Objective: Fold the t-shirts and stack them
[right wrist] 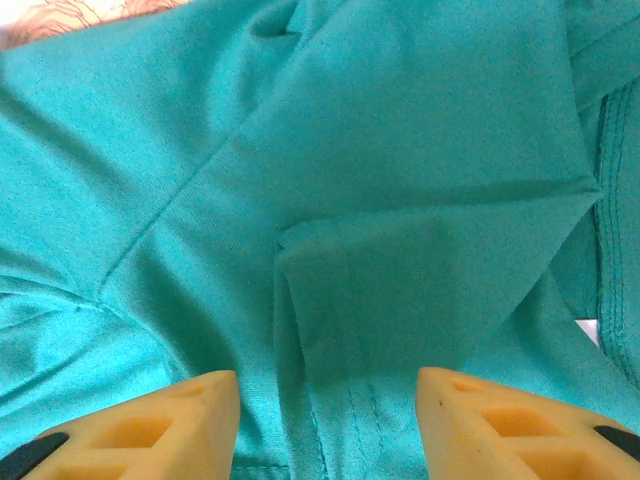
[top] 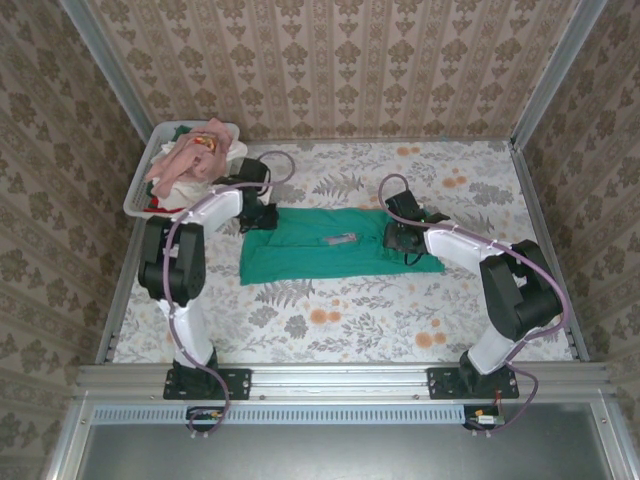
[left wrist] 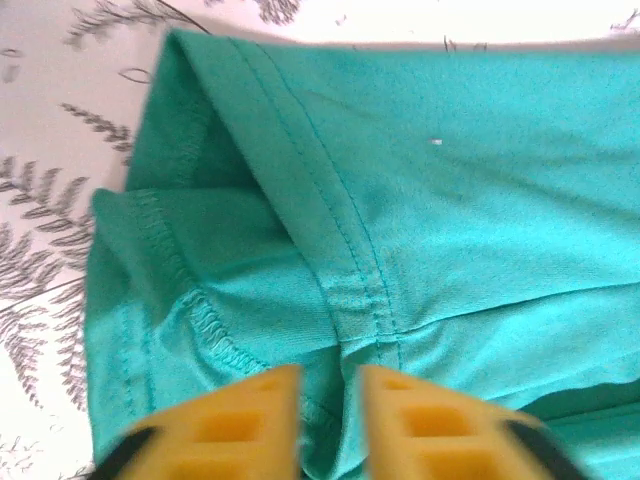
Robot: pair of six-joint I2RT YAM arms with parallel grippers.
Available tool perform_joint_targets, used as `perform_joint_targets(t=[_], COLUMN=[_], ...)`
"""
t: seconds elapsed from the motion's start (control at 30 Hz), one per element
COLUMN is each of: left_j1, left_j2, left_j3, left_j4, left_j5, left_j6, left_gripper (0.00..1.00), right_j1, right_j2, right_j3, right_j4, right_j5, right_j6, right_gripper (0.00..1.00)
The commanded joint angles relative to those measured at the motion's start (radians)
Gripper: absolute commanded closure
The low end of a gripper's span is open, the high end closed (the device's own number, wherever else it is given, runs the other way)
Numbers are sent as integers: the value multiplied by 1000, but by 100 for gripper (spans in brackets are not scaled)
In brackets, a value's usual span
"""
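1. The bench (top: 350,320) carries no finished stack that I can see, so I judge the job to be in its early part.
2. The teal-green t-shirt (top: 320,255) lies at mid-bench. It is drawn into a long band with its sides turned in, so it is partly folded and the crosswise folds are not yet done.
3. The tub (top: 140,195) at the far left corner holds the other t-shirts (top: 195,160), pink, white and red. They lie in a loose heap and none is folded.
4. The right hand (top: 398,236) sits over the band's right end. Its fingers are wide with a folded flap lying between them, and it grips nothing.
5. The left hand (top: 262,216) is at the band's left end by the hem. Its fingers are narrow with cloth in the gap, but I cannot tell whether it pinches that cloth.
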Motion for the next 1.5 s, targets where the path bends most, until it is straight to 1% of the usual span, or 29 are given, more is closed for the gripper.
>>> perform_joint_targets(t=[0.0, 0.27, 0.37, 0.47, 0.53, 0.6, 0.63, 0.73, 0.87, 0.97, 1.03, 1.07, 1.2, 1.23, 1.3, 1.47], left_j1=[-7, -27, -28, -31, -31, -31, -31, -23, 10, 39, 50, 48, -6, -20, -38, -34], left_j2=[0, 78, 85, 90, 84, 72, 61, 15, -70, -128, -140, -136, -72, -51, -16, 40], left_j3=[-15, 19, 13, 6, 2, 4, 4, -3, -37, -81, -100, -101, -70, -57, -36, -23], left_j4=[0, -25, -22, -21, -20, -25, -30, -40, -36, -13, 7, 11, 4, -1, -7, -7], left_j5=[-6, -25, -22, -29, -36, -39, -48, -64, -71, -62, -26, -16, -17, -20, -29, -37], left_j6=[-18, -12, -13, -19, -22, -21, -21, -20, -25, -33, -37, -42, -40, -37, -43, -63], left_gripper=[63, 63, 68, 84, 89, 98, 100, 100, 100, 100, 100, 96, 65, 62, 62, 62], right_j1=[-3, -3, -4, -7, -7, -7, -7, -9, -9, -7, -7, -7, -8, -9, -8, -8], right_j2=[-10, -7, -9, -8, -9, -8, -10, -24, -51, -57, -53, -49, -35, -33, -30, -32], right_j3=[-17, -25, -25, -28, -27, -26, -27, -28, -38, -44, -47, -49, -52, -52, -51, -53], right_j4=[20, 19, 18, 20, 19, 15, 12, 3, -2, 4, 8, 9, 11, 11, 14, 13], right_j5=[-8, -11, -6, -6, -8, -6, -2, 9, 15, 10, 7, 8, 11, 9, 5, 2], right_j6=[0, 0, -1, 0, -2, -3, -5, -6, -4, -4, -3, -2, 1, 1, 1, -1], right_gripper=[48, 48, 48, 48, 48, 48, 48, 48, 48, 48, 48, 48, 47, 47, 47, 47])
